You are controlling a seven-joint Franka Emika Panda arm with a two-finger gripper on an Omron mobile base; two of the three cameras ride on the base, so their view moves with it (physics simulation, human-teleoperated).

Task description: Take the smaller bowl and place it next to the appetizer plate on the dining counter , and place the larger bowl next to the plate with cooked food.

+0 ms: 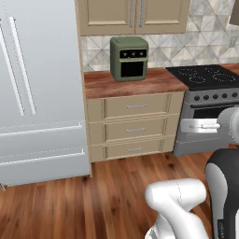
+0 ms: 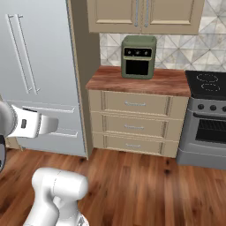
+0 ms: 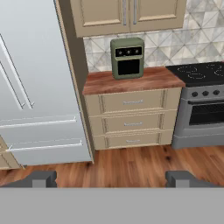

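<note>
My gripper [image 3: 111, 179] is open, its two dark fingertips [image 3: 43, 178] spread wide at the bottom of the hand view with nothing between them. It points across the wooden floor toward a short counter [image 3: 131, 81] between a fridge and a stove. The arm [image 1: 175, 196] is folded low and close to the base. The smaller bowl, the larger bowl, the appetizer plate, the plate with cooked food and the dining counter are all out of view.
A green toaster oven [image 1: 129, 58] stands on the wood-topped counter above three beige drawers [image 1: 135, 130]. A steel fridge [image 1: 39, 88] fills the left side. A black-topped stove [image 1: 205, 77] is at the right. Wall cabinets [image 2: 141, 15] hang above. Open wooden floor [image 2: 132, 185] lies ahead.
</note>
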